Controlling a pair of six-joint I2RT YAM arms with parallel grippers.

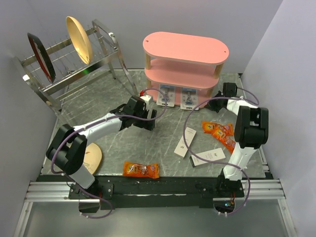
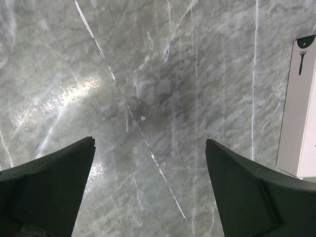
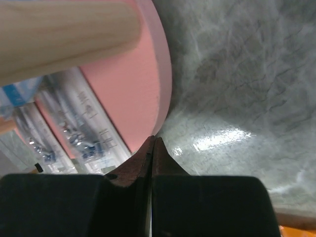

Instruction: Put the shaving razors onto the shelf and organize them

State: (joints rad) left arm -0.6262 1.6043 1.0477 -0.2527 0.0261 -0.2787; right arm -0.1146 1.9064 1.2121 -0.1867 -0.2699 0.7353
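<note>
Grey marbled table (image 1: 163, 143) is carrying an orange packet (image 1: 140, 169) by its near edge, with two white boxes (image 1: 183, 146) lying further right. The left arm is stretching low toward the middle, its left gripper (image 2: 149, 148) spreading wide over bare table and holding nothing. The right arm is standing folded, its right gripper (image 3: 153, 143) pressing together empty just beside the right end of the shelf (image 1: 186, 47). Two razors (image 1: 167, 95) are lying side by side on the lowest board, at its front edge. Open table is showing between the arms.

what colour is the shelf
The shelf is pink, all three boards; it shows best in the top external view.
</note>
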